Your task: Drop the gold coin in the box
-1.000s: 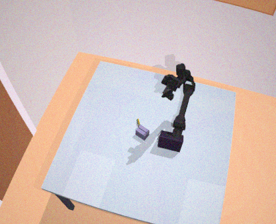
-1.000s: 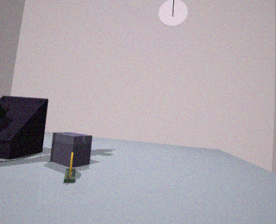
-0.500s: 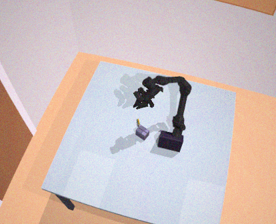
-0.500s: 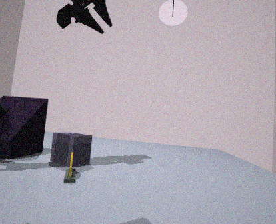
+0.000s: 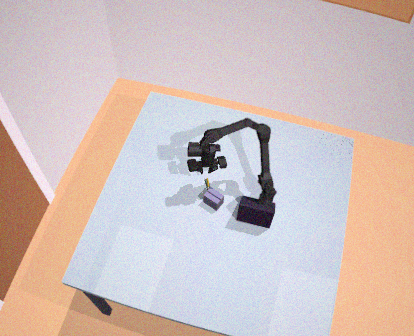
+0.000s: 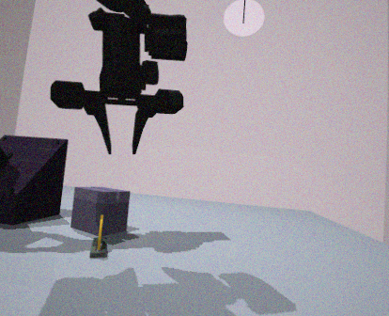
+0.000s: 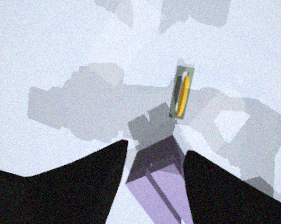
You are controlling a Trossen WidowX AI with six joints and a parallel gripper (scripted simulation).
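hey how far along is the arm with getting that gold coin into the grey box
Nothing is finished yet. The thin gold coin stands on edge in its dark-green holder, beside the closed grey box. In hand: the black claw hangs high above them, fingers partly apart and empty, pointing down; the wrist view shows the box's slot between them. Left: descend, grip the coin, lift it, drop it through the slot.

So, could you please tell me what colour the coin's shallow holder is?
Dark green holder, clearest in the exterior view.
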